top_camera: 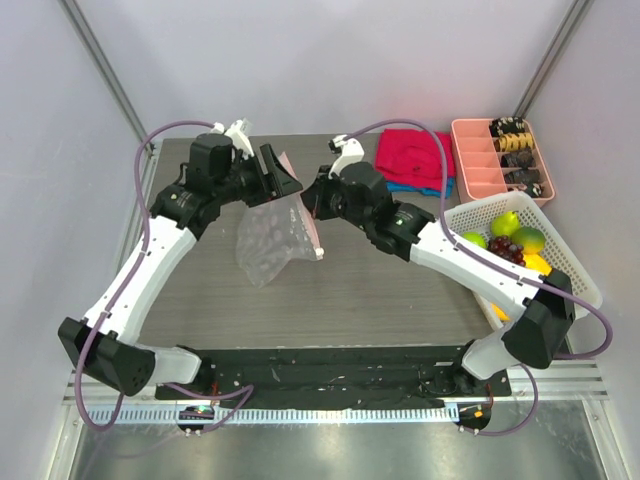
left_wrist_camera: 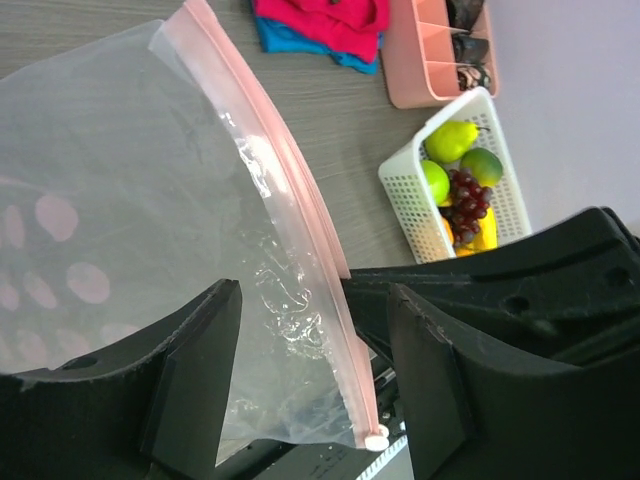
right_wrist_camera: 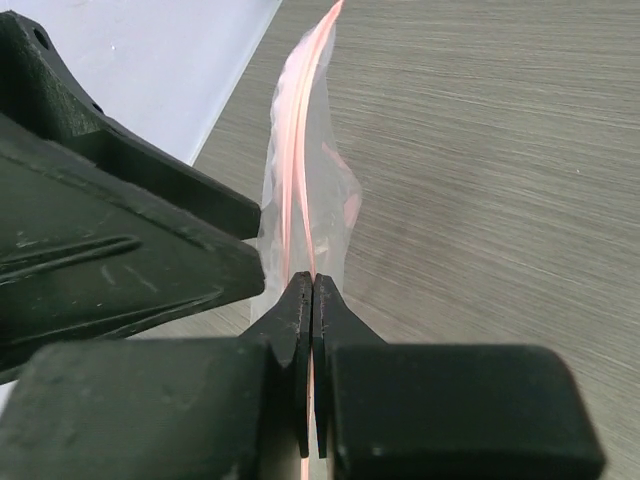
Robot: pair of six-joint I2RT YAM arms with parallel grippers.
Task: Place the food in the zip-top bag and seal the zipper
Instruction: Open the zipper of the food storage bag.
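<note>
The clear zip-top bag (top_camera: 268,240) hangs lifted in the middle of the table, its pink zipper (top_camera: 305,215) running along the mouth edge. My right gripper (top_camera: 310,203) is shut on the zipper (right_wrist_camera: 300,150), pinching the strip between its pads. My left gripper (top_camera: 277,172) is open; the bag (left_wrist_camera: 120,170) and its zipper (left_wrist_camera: 300,210) pass between its spread fingers (left_wrist_camera: 195,370) without being clamped. The white slider (left_wrist_camera: 375,437) sits at the strip's end. The food, with grapes (top_camera: 505,248), green fruits and yellow pieces, lies in the white mesh basket (top_camera: 572,262) at right.
A pink divided tray (top_camera: 480,160) with dark items stands at the back right. Red and blue cloths (top_camera: 415,160) lie beside it. The basket (left_wrist_camera: 405,190) with the fruit also shows in the left wrist view.
</note>
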